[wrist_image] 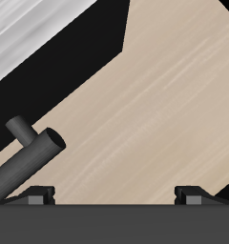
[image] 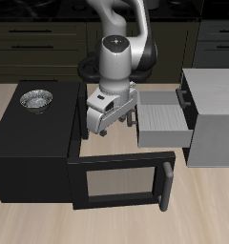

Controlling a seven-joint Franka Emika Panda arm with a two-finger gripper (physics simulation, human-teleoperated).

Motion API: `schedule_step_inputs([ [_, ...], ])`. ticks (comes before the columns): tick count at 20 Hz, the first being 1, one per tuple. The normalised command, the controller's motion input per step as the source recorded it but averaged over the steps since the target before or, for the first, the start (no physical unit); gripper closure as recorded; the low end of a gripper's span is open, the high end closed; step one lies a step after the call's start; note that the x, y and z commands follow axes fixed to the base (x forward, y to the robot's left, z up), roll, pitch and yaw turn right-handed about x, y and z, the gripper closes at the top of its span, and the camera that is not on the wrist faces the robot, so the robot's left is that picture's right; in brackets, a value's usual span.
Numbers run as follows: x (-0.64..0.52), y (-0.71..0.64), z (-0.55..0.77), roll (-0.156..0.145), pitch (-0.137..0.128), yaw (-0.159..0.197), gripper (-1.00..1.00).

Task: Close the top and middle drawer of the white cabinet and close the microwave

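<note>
jaws: only the two finger bases show at the edge of the wrist view, set well apart, with nothing between them; I judge the gripper (image: 105, 129) wide and empty.
gripper position: it hangs low between the microwave (image: 31, 143) and the open drawer (image: 164, 119), close to the drawer's front.
drawer from the jaws: the drawer front and its short dark handle (wrist_image: 29, 152) lie just beside the fingers, on the side toward the white cabinet (image: 214, 119).
drawer axis: the drawer slides across the table, out of the cabinet face toward the microwave; the push must go along that line, back into the cabinet.
which drawer: one drawer with a ribbed pale floor is plainly pulled out, below the closed top drawer; whether a second drawer stands out beneath it I cannot tell.
microwave door: the door (image: 121, 181) is swung open, standing out from the black box along the table's front edge, with its long bar handle (image: 168, 186) at the free end.
door from the jaws: nearer the front edge than the gripper, a little apart.
surface: bare pale wood table (image: 207, 205) under the gripper.
room: tight; microwave body, door and drawer fence the gripper on three sides.
other: a small metal bowl (image: 35, 98) sits on top of the microwave, clear of the work.
</note>
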Motion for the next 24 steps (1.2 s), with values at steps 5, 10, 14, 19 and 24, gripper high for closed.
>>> schedule_step_inputs([
  [5, 0.09, 0.21, -0.17, 0.031, 0.01, 0.013, -1.0],
  [10, 0.05, 0.18, -0.14, 0.019, 0.013, -0.014, -1.0],
  [14, 0.01, 0.34, -0.03, 0.059, 0.003, -0.007, -1.0],
  [19, -0.06, 0.36, 0.01, 0.052, -0.004, 0.009, -1.0],
  [24, -0.05, 0.33, 0.09, 0.053, -0.019, -0.007, -1.0],
])
